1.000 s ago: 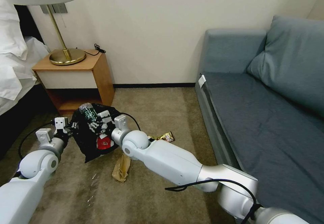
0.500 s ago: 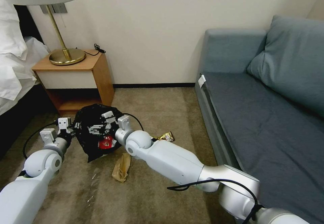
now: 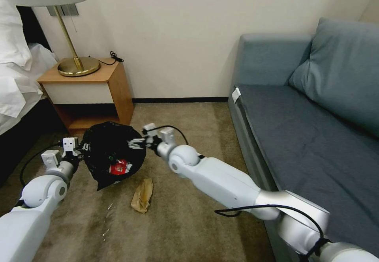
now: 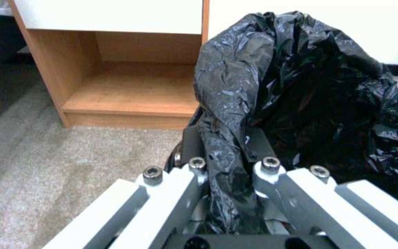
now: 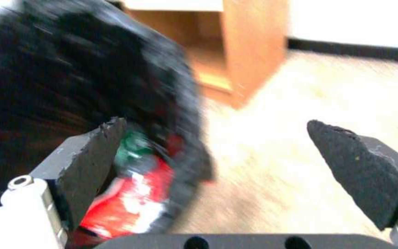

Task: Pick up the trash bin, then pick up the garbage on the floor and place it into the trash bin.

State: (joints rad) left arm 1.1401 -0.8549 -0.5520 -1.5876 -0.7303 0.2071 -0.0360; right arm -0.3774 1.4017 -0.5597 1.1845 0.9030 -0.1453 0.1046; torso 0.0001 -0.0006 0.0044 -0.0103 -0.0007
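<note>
The trash bin [image 3: 112,157] is held off the carpet at about ten o'clock from where the robot stands, just in front of the wooden nightstand [image 3: 92,92]. It shows as a loose mound of crinkled black bag; the liner is soft and slippery, so a hold on film alone could slide, and the stiff rim under it is the safer place to pinch. The left claw [image 4: 229,180] is closed tight on a fold of that bag at the bin's left edge, and whether it also has the rim underneath I can't quite tell.

The right claw [image 5: 212,166] hangs at the bin's mouth on the sofa side, fingers spread wide with nothing between them.

On the carpet at five o'clock from the bin lies the crumpled brown paper bag [image 3: 142,194], light and springy, best taken across its middle. Inside the bin sit the red-and-white packet [image 5: 125,204] and a bit of green, probably the bottle's label.
</note>
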